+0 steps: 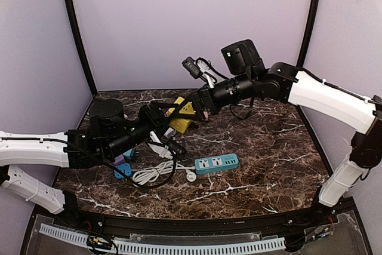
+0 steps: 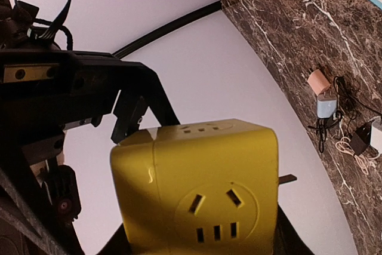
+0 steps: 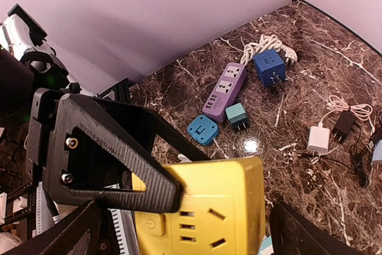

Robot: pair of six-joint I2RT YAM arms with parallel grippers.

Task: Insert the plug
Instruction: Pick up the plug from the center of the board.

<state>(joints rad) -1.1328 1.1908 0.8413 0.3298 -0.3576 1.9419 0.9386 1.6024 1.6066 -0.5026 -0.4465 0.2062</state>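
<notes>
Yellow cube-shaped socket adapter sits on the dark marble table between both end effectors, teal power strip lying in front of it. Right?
One error: the yellow cube-shaped socket adapter is not on the dark marble table. It is up in the air between the left end effector and the right end effector; the right wrist view shows the table well below it. The teal power strip does lie in front.

The yellow socket cube (image 2: 197,183) is cropped along its bottom.

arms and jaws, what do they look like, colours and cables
Both arms have white shell links, left arm and right arm, with black joints and black wrist sections. A black camera box sits on the right wrist, and a black cable loops under that forearm. The jaws are black ribbed plastic with screw heads.
</notes>
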